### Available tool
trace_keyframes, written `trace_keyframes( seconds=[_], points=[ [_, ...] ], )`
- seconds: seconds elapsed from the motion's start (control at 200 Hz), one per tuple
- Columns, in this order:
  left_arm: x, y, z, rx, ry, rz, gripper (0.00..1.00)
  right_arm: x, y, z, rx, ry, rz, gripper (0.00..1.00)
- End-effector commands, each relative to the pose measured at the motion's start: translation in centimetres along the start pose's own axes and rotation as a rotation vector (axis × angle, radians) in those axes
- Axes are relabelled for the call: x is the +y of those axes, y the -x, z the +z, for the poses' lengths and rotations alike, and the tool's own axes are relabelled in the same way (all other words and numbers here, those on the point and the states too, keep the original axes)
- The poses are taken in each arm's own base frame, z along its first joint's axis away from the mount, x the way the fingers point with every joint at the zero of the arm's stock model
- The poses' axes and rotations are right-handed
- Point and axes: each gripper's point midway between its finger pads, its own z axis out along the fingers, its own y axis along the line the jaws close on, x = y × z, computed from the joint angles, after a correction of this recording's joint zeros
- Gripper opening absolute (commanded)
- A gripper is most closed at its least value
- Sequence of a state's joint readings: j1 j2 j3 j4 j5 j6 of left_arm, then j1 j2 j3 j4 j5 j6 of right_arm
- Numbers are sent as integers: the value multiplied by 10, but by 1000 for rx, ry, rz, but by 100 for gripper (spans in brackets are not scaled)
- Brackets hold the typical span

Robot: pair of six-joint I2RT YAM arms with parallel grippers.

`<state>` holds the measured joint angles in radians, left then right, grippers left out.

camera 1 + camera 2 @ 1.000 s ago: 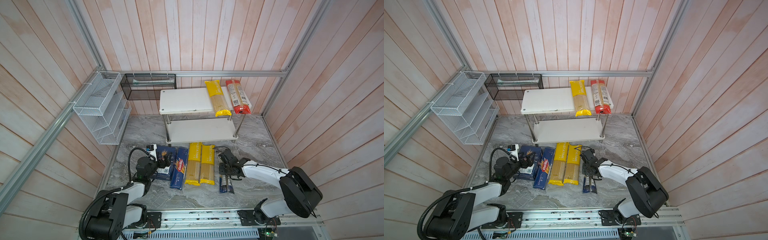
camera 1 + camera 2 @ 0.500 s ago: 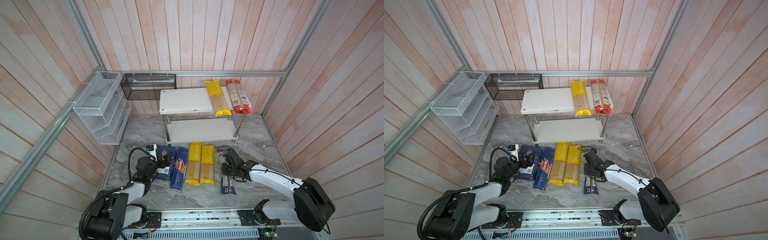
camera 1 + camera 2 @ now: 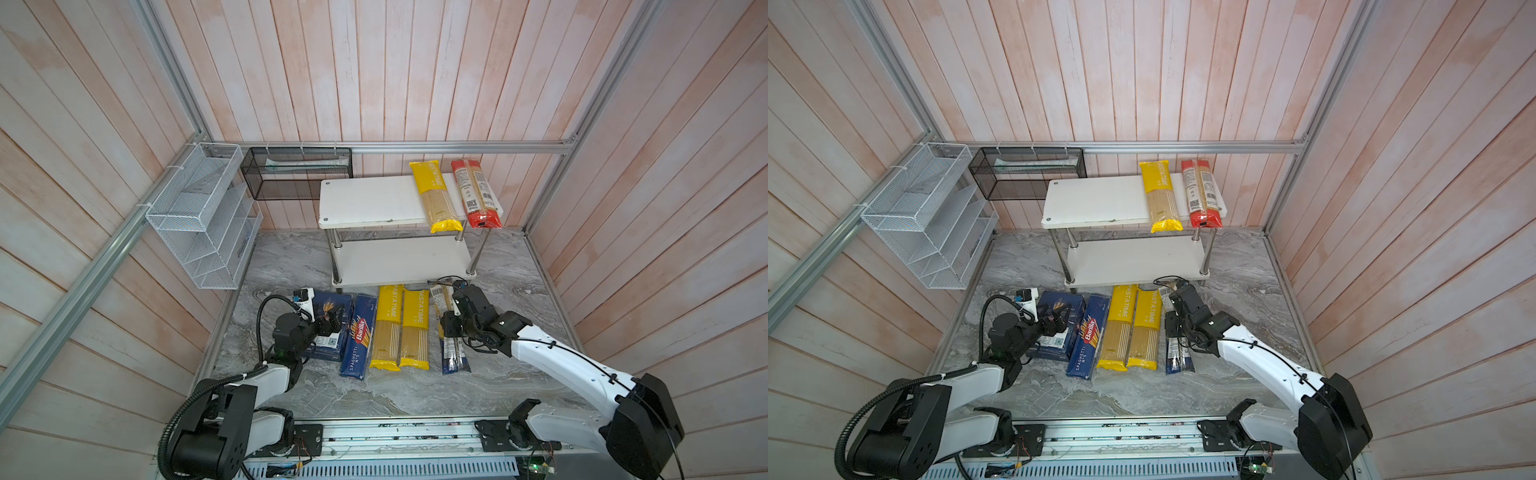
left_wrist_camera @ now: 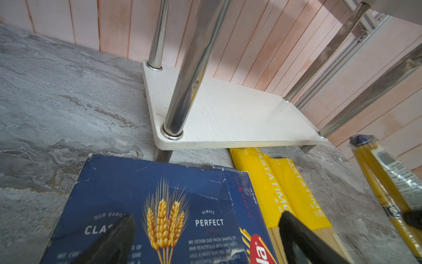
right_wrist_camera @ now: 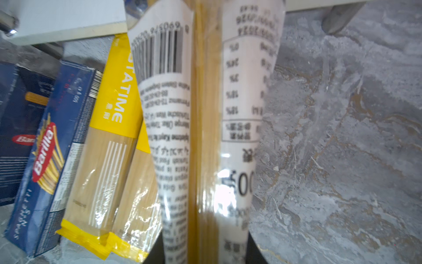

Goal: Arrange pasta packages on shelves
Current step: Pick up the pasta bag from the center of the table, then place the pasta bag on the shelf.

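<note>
Clamping the dark-ended clear bag [image 3: 455,358] near mid-length, the right gripper [image 3: 448,328] grips a probably light, slippery pack likely to sag; the left gripper [image 4: 206,218] hovers, jaws apart.

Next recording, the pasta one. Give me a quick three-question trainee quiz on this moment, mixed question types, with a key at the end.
1. True or false: a yellow bag and the red-ended bag lie side by side on the rack's top board.
2. Which pack sits between the jaws of the right gripper?
A. the dark-ended bag
B. the wide Barilla box
C. the slim Barilla pack
3. How many packs are not yet on the rack?

Key: 1 true; 2 A; 3 five.
</note>
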<state>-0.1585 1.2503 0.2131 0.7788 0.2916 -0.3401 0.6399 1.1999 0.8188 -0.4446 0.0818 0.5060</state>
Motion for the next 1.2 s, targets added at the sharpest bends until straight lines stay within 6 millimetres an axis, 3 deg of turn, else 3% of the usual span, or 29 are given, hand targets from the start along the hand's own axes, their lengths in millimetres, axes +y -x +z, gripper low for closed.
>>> trace_keyframes(
  seconds=[0.0, 0.695, 1.195],
  points=[
    [0, -3, 1, 11, 4, 7, 100, 28, 40, -26, -119, 114, -29, 0],
    [0, -2, 1, 10, 5, 8, 100, 118, 89, -92, -292, 430, -257, 0],
    [1, -3, 1, 12, 9, 7, 100, 154, 125, -124, -430, 519, -358, 0]
  ],
)
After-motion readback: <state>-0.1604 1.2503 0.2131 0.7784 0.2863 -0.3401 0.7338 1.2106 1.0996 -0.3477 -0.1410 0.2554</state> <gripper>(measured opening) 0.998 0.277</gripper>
